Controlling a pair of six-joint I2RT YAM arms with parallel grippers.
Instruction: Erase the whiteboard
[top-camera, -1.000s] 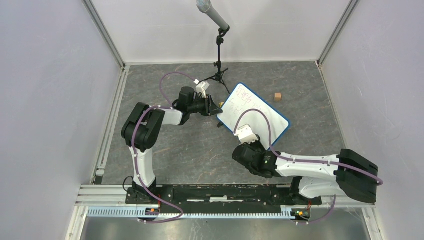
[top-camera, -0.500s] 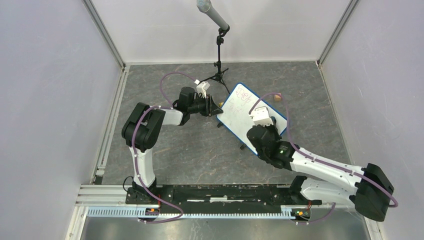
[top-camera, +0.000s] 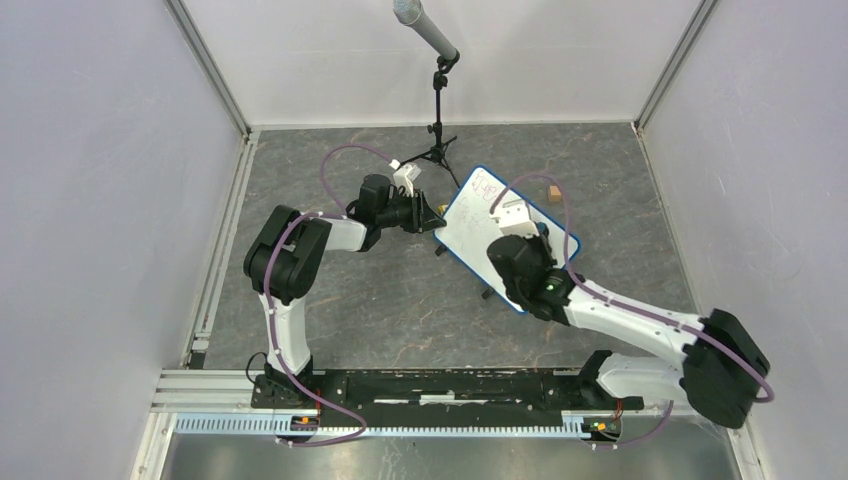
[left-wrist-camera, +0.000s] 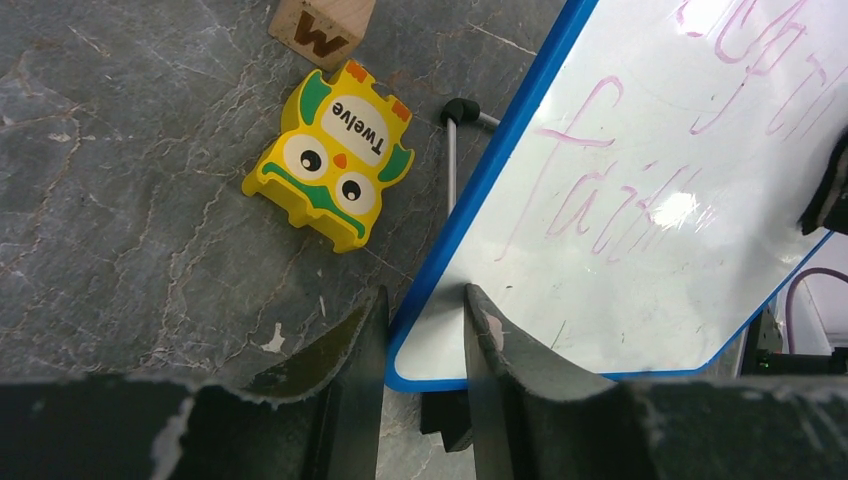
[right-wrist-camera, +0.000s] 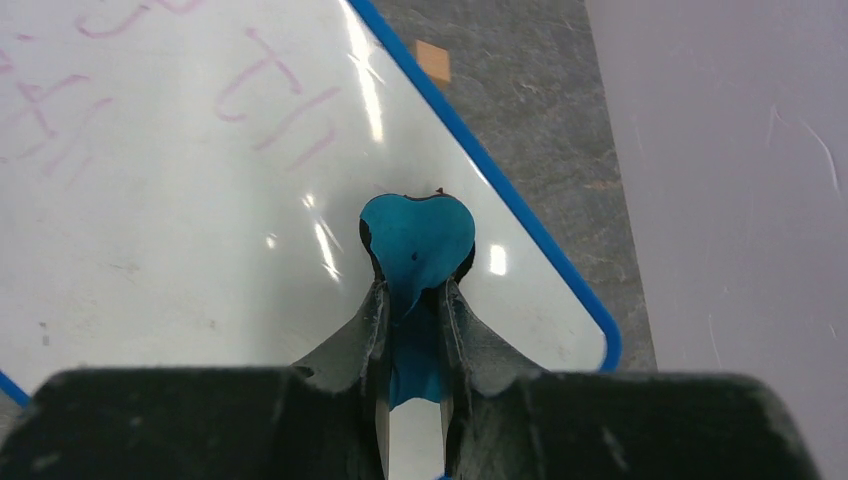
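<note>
We see the left gripper (left-wrist-camera: 425, 300) partly closed, pinching the blue rim near a corner of the whiteboard (left-wrist-camera: 640, 200), which stands tilted mid-table. The right gripper (right-wrist-camera: 412, 288) clamps a blue eraser (right-wrist-camera: 417, 235) against the board's face.

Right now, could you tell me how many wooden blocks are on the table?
2: a block marked W beside the yellow owl toy; a small cube past the far edge of the whiteboard. Others may hide beneath it.
</note>
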